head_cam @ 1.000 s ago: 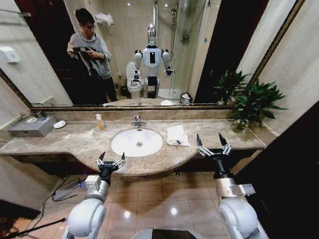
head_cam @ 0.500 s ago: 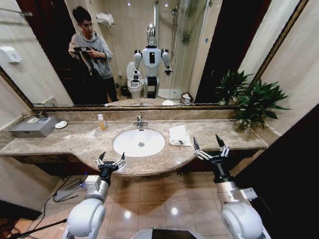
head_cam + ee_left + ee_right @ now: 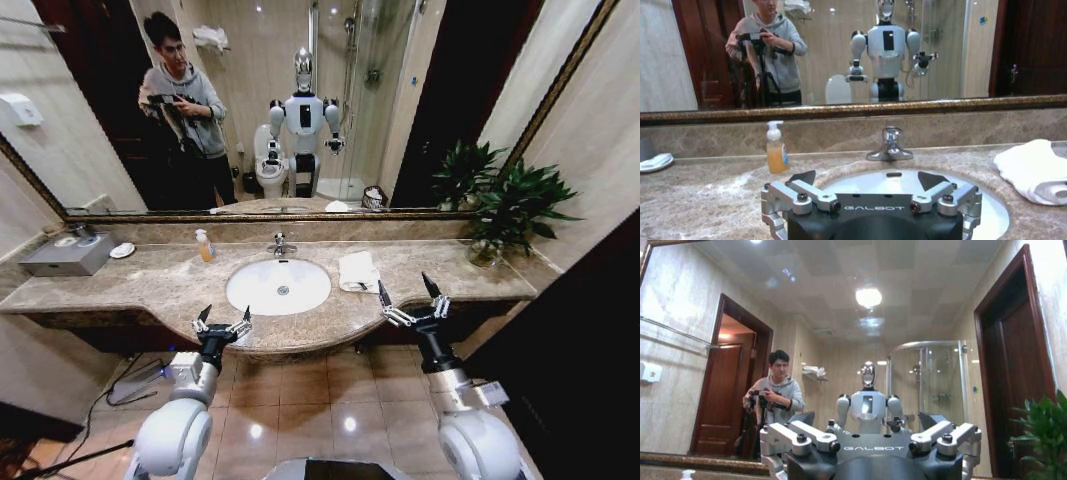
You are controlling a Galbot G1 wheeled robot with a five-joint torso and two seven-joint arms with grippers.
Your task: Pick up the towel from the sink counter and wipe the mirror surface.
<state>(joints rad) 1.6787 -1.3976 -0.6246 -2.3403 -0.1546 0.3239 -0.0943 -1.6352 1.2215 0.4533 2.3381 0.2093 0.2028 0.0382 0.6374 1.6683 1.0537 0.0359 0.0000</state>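
Head view: the towel (image 3: 358,271) lies bunched on the bench (image 3: 150,280), just to the right of the white oval basin (image 3: 278,286) and in front of the wide mirror (image 3: 420,100). The right claw (image 3: 408,301) hangs with its fingers spread apart and nothing between them, near the bulging front edge of the bench and close to the towel's near right corner, but not touching the cloth. The left claw (image 3: 222,321) is also spread apart and empty, held at the front edge of the bench just left of the basin's near side.

In the left wrist view the left claw (image 3: 868,181) points toward the basin (image 3: 987,220) and the tap (image 3: 889,146). A soap bottle (image 3: 776,148) stands to one side of the tap and the towel (image 3: 1033,170) lies on the other. A small white dish (image 3: 655,162) sits farther along the bench beyond the bottle.

The right wrist view looks up over the right claw (image 3: 867,424) at the mirror (image 3: 840,340). A potted plant (image 3: 505,205) stands at the right end of the bench, against the mirror.
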